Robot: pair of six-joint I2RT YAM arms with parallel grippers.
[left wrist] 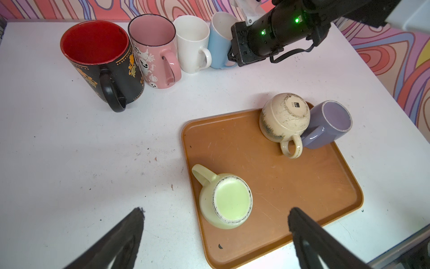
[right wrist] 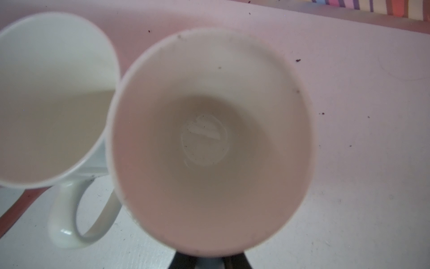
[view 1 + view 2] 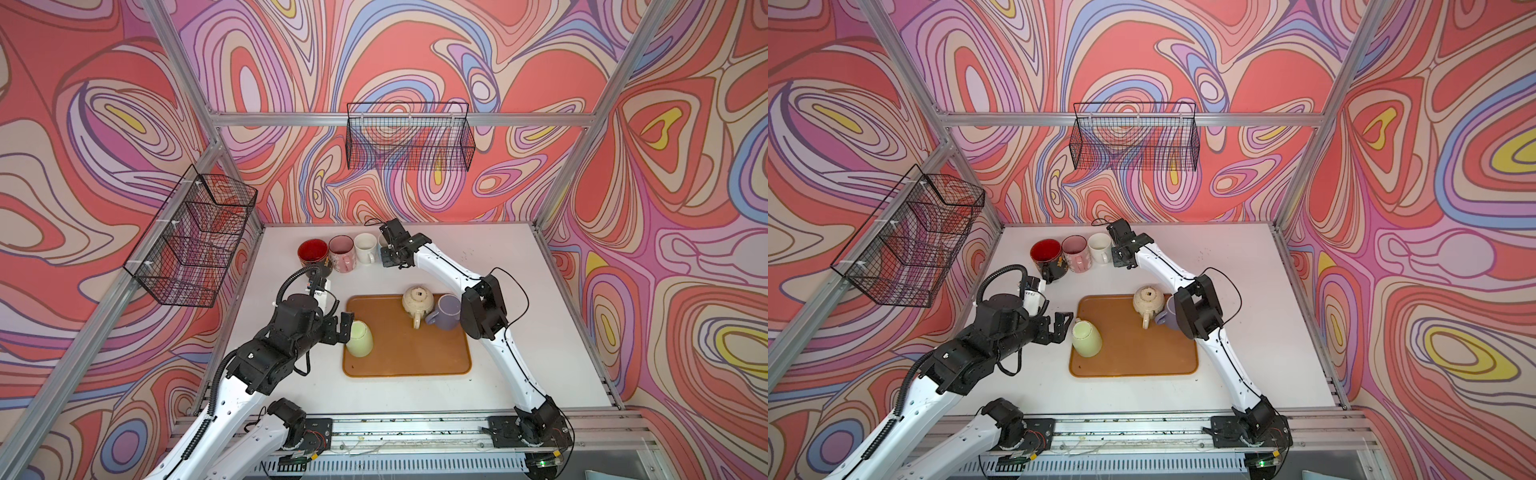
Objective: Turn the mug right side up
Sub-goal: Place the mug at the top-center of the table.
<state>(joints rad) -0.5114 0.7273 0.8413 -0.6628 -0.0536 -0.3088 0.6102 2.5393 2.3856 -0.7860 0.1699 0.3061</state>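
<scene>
The left claw stood wide apart beside the inverted green mug, at the tray's lower left. The right claw was clamped on the upright blue mug, upper centre.

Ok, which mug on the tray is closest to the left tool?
The pale green mug, upside down beside the left tool; the cream mug and purple mug sit across the tray.

Back wire basket, side wire basket; orange tray, white table
</scene>
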